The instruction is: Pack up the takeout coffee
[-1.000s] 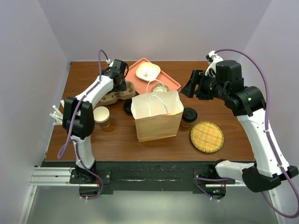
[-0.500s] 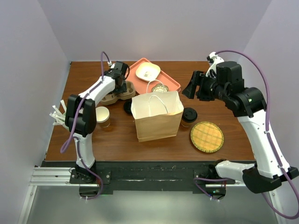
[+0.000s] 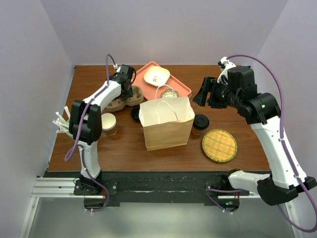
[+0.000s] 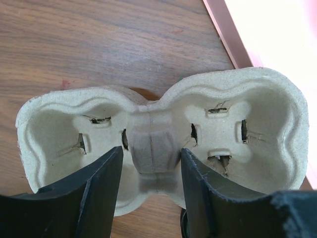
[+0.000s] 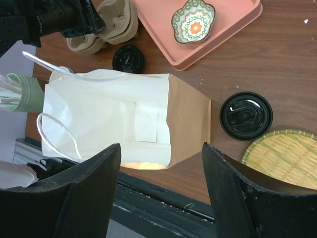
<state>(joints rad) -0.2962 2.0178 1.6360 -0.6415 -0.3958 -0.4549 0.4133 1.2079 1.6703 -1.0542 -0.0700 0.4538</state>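
The takeout coffee [image 3: 200, 123], a small brown cup with a black lid [image 5: 246, 115], stands on the table just right of the open paper bag [image 3: 166, 124]. In the right wrist view the bag's white inside [image 5: 114, 111] faces up. My right gripper [image 3: 205, 91] hangs open above the table behind the coffee, holding nothing [image 5: 161, 148]. At the back left, my left gripper [image 3: 126, 82] is low over a pulp cup carrier [image 4: 158, 124]. Its jaws stand apart on either side of the carrier's middle ridge [image 4: 151, 150], gripping nothing.
A lidless brown cup [image 3: 108, 123] and a loose black lid [image 3: 135, 113] sit left of the bag. A pink tray [image 3: 181, 88] with a bowl [image 3: 157, 76] lies behind it. A woven round mat [image 3: 219, 145] is at the front right, white utensils [image 3: 59, 121] at the left edge.
My left gripper has shifted slightly over the carrier and its jaws have narrowed a little around the ridge. The right arm has barely moved.
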